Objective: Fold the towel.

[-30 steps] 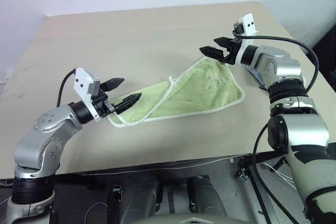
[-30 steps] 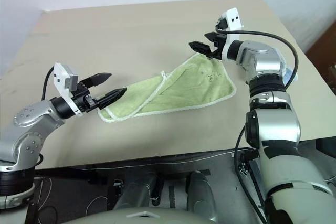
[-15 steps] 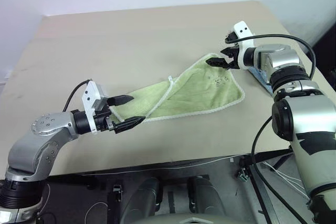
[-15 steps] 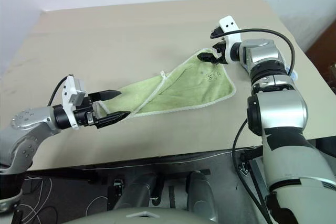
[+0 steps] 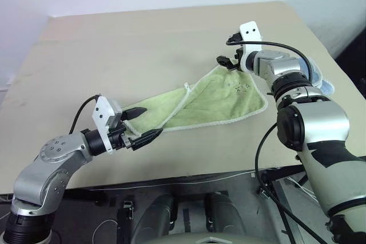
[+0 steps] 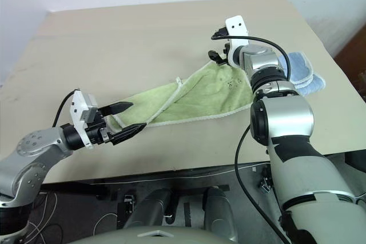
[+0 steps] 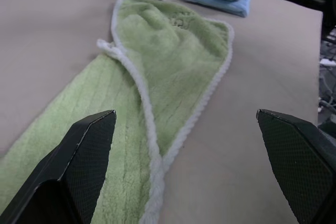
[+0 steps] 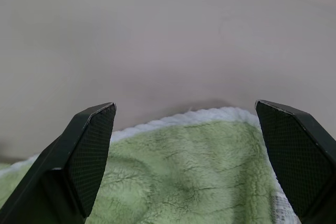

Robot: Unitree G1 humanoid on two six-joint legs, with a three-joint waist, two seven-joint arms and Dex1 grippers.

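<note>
Progress: the towel (image 5: 200, 104) lies partly folded, one flap turned over along a slanting white-corded edge, so the shape is a long uneven wedge, not a neat rectangle. By my reading one rough fold is in and the squaring-up folds are left.

Towel place: on the table (image 5: 143, 44), across its middle, running from near the front edge up toward the right edge; the narrow end points at the front-left, the broad end with the small dark mark (image 5: 238, 88) lies to the right.

Loop: the small white loop (image 5: 186, 86) sits on the far side of the slanting seam, about mid-length.

Other cloth: a folded light blue cloth (image 6: 300, 70) lies by the table's right edge, just beyond the towel's broad end, apart from it.

Left gripper (image 5: 143, 124): fingers spread wide, holding nothing, low over the towel's narrow end near the front edge; the arm reaches in from the front-left, roughly level.

Right gripper (image 5: 229, 63): fingers spread wide, empty, poised just above the far corner of the broad end, tipped slightly down; whether it touches the cloth I cannot tell.

Next step, as a judgement: each gripper looks lined up to pinch its end.
</note>
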